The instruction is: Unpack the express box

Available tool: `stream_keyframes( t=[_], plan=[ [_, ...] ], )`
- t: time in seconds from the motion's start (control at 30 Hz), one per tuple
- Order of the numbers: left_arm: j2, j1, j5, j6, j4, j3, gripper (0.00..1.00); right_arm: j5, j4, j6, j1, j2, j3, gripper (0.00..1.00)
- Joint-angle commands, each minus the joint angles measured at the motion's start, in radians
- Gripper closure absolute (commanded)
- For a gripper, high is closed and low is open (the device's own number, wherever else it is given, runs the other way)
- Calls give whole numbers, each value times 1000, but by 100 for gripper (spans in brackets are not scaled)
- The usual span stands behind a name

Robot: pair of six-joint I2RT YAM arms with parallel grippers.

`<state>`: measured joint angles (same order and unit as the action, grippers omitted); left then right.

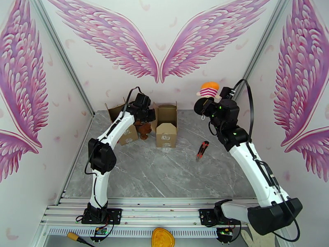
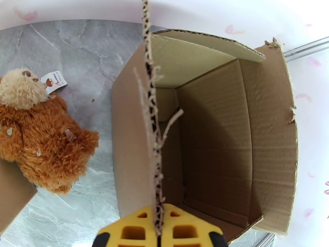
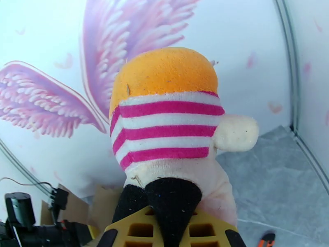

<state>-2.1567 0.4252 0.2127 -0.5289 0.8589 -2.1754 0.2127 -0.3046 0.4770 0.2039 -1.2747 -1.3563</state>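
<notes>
The left gripper [image 2: 158, 232] pinches the torn flap [image 2: 150, 99] of the empty brown box [image 2: 218, 136]. Right of the box, the right gripper [image 3: 172, 231] squeezes a striped plush [image 3: 168, 120] above the grey marble table [image 1: 164, 173], with pink-winged walls [image 1: 160, 21] behind.

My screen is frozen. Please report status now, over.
Left fingers shut on box flap. Right fingers hold striped toy, raised. That box looks empty. Bear, knife on table.

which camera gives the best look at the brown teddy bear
Left wrist: the brown teddy bear lies close and nearly whole on the table beside the open cardboard box. Top external gives a small brown patch of it, partly under the left arm.
</notes>
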Motion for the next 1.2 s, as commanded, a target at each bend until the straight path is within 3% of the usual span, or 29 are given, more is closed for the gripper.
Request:
stream_keyframes(
  t=[0.0,0.2,0.33,0.47,0.57,0.77,0.8,0.87,0.9,1.17],
  plan=[
    [-16,-9,-4,11,22,-54,100,-22,-71,-17,-21,-24,57,100],
    [-11,-11,-2,6,3,-55,98,-40,-101,-87,-27,-203,39,100],
    [-7,-10,4,7,-13,-49,82,-39,-58,-112,-27,-325,33,100],
    [1,-8,12,9,-30,-41,73,-101,-73,-120,-26,-483,-40,100],
    [15,-6,11,23,-51,-31,58,-123,-91,-125,-21,-580,-98,97],
    [135,9,-62,132,-172,70,30,-50,-83,-121,-6,-590,-88,9],
    [171,13,-82,156,-215,117,26,-33,-83,-126,-2,-579,-81,1],
    [247,22,-116,201,-298,224,14,-10,-71,-133,4,-553,-61,1],
    [289,27,-133,221,-351,289,2,-7,-55,-140,7,-535,-43,1],
    [683,52,-295,324,-719,836,1,123,1,-157,60,-296,131,1]
  ],
)
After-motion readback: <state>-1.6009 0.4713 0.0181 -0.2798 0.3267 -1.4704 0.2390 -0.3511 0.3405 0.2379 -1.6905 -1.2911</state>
